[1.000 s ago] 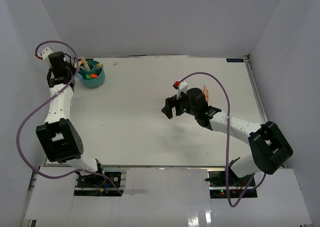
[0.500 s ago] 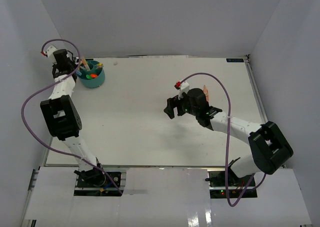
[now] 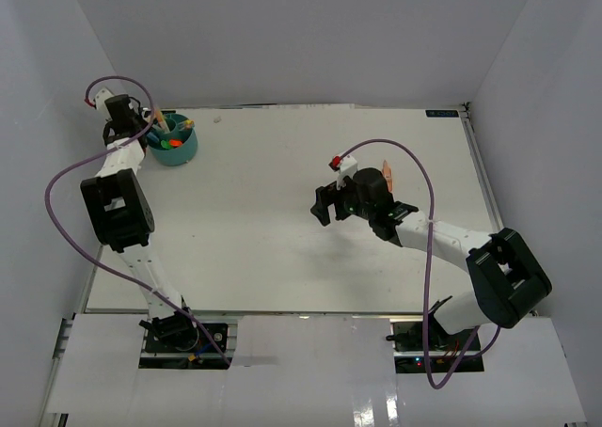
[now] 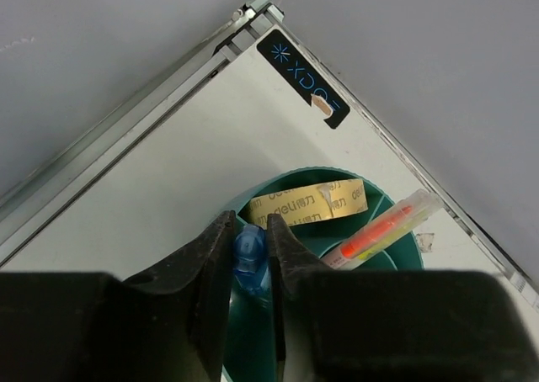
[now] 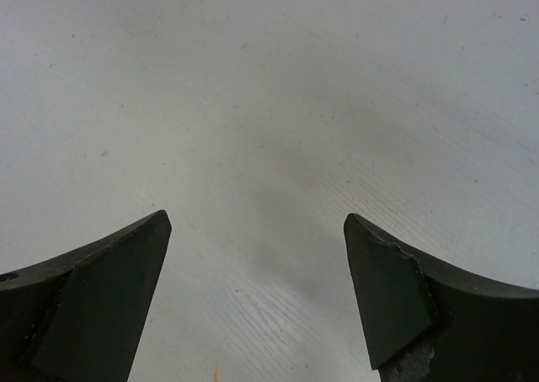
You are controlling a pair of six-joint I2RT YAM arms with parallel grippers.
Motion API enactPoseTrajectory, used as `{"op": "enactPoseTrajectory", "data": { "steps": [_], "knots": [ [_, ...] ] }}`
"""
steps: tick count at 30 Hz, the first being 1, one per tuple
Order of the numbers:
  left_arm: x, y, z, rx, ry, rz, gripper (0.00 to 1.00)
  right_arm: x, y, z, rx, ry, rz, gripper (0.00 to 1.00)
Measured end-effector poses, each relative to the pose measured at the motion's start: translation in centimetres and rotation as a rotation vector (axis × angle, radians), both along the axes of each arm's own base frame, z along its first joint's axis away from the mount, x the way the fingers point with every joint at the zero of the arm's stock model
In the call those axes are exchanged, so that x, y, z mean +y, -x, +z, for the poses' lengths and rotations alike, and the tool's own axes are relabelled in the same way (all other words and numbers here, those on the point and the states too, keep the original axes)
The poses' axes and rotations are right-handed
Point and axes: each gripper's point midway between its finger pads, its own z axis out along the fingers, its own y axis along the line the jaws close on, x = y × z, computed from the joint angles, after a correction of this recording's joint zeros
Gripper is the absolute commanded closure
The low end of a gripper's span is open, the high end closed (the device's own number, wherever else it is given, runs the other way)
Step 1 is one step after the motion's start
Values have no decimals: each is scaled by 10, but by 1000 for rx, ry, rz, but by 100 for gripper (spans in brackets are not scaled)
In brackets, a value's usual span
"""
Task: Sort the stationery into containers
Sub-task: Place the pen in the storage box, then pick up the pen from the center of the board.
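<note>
Mid-table, nearer the right edge than the left, the right gripper [image 3: 323,204] hangs low over the bare table [image 3: 254,248]. Its jaws are spread wide with nothing between them, and it has no part in this step.

At the far left corner, the left gripper [image 4: 250,222] is clamped on a blue highlighter [image 4: 249,252]. It holds the highlighter roughly upright at the rim of the round teal organiser [image 3: 179,157]. Already inside the organiser are a tan ring [image 4: 312,202], standing on edge against the far wall, and an orange highlighter [image 4: 379,230], leaning in a compartment beside it. The wrist view does not show which compartment lies beneath the blue one, because the fingers hide its lower end.

The step in hand looks like the drop. To do it well, the highlighter's lower end should sit inside the rim and clear of the dividers before it is let go. It should be kept close to vertical so it slides down and does not tip out over the wall. The jaws should part gently, and the fingers should lift straight up. Any sideways drag risks nudging the light cup toward the table's far edge or disturbing the leaning orange highlighter.
</note>
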Motion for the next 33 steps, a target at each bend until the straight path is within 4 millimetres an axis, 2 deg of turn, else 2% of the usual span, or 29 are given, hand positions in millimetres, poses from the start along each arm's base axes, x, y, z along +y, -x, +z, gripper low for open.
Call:
{"op": "enactPoseTrajectory", "data": {
  "steps": [9,15,18,20,23,28,31,33],
  "knots": [
    [1,1,-23,44,29,2,47,-7,-3,2,-3,7,-25,10],
    [7,9,-30,74,51,16,40,-13,-6,15,-33,1,-56,10],
    [9,16,-28,93,62,17,34,-20,-11,20,-54,5,-98,10],
    [7,23,-19,99,69,12,28,-31,-17,21,-55,17,-148,9],
    [0,37,8,84,77,-7,21,-56,-29,14,-34,52,-259,9],
    [-25,77,57,23,103,-57,14,-106,-48,-5,39,130,-470,7],
    [-52,110,62,6,161,-108,14,-135,-58,-21,93,168,-587,5],
    [-72,131,52,5,219,-153,14,-154,-62,-33,136,195,-651,4]
  ]
}}
